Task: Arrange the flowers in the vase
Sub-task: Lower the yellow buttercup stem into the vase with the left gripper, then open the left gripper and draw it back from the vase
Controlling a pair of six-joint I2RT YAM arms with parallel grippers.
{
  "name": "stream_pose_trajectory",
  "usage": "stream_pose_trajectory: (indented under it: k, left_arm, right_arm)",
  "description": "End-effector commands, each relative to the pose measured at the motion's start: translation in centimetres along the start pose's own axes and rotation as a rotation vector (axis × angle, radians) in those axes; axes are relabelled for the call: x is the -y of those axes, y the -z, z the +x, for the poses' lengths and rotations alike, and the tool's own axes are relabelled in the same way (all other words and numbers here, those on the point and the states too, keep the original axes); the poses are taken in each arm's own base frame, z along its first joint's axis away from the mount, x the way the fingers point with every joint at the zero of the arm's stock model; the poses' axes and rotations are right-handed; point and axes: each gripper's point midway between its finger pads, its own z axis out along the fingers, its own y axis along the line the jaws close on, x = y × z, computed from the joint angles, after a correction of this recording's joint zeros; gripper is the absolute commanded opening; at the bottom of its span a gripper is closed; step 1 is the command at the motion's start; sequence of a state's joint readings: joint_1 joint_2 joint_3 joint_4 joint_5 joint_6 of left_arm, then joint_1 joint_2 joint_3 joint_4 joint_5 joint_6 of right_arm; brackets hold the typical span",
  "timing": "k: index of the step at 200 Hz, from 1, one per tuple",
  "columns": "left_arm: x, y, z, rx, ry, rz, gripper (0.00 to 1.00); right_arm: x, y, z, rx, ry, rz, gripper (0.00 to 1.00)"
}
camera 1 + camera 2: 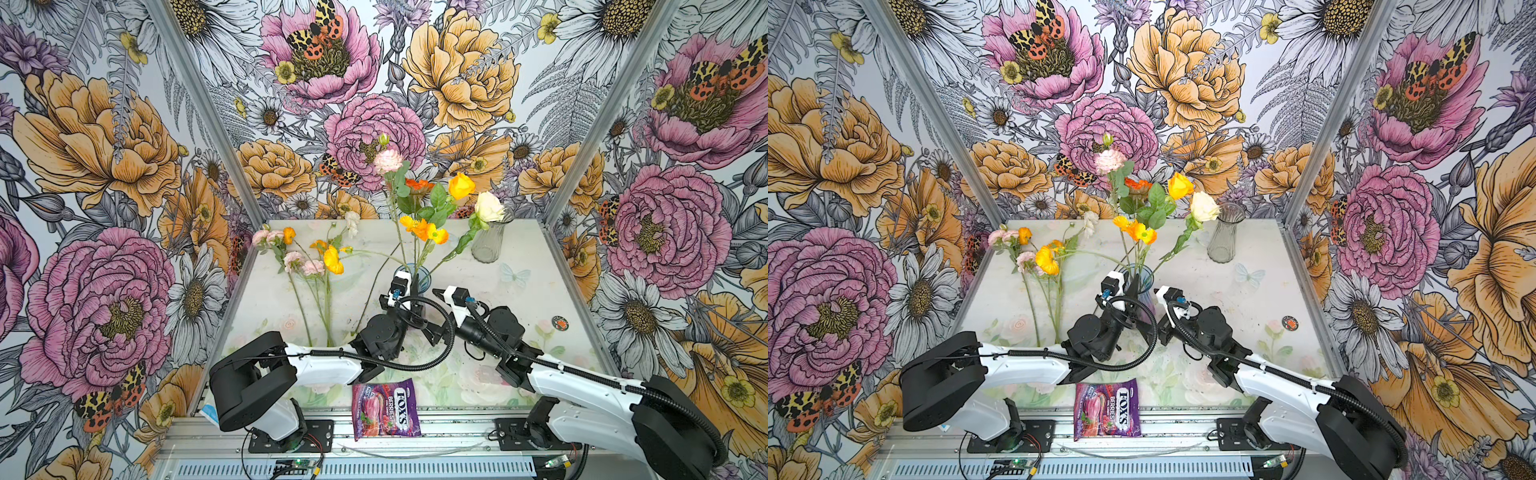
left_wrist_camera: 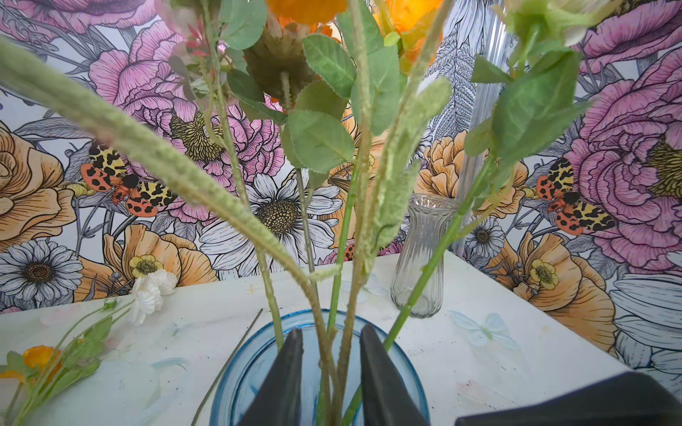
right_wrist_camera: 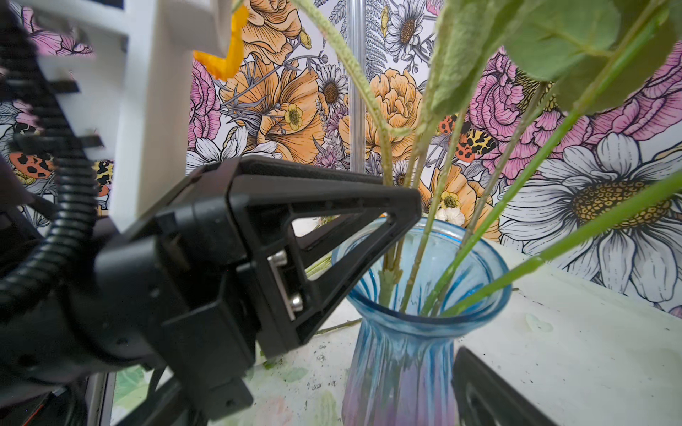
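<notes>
The blue glass vase stands mid-table and holds several flowers: a pink carnation, orange poppies and a cream rose. My left gripper hangs over the vase mouth. It is open, with two stems between its fingers and a gap on each side. My right gripper stands wide open near the top of the vase. One finger sits right beside the glass; the other is hidden. More flowers lie loose on the table's left.
An empty clear glass vase stands at the back right. A purple candy bag lies at the front edge and a small round disc at the right. A thin bare stem lies left of the blue vase.
</notes>
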State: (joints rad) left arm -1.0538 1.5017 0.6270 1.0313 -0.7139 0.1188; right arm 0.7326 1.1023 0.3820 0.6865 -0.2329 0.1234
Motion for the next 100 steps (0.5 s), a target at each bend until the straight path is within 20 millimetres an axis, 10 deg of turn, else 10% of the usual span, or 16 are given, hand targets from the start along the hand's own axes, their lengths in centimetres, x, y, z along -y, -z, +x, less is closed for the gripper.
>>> stream_pose_trajectory:
  k: [1, 100]
  left_arm:
    - [-0.8, 0.3, 0.3, -0.034, 0.013, 0.002, 0.36]
    - [-4.0, 0.5, -2.0, -0.113, 0.069, 0.043, 0.77]
  right_arm:
    - [0.9, -0.1, -0.8, 0.031, -0.008, 0.038, 1.0]
    - [1.2, -0.3, -0.2, 0.012, -0.003, 0.05, 0.99]
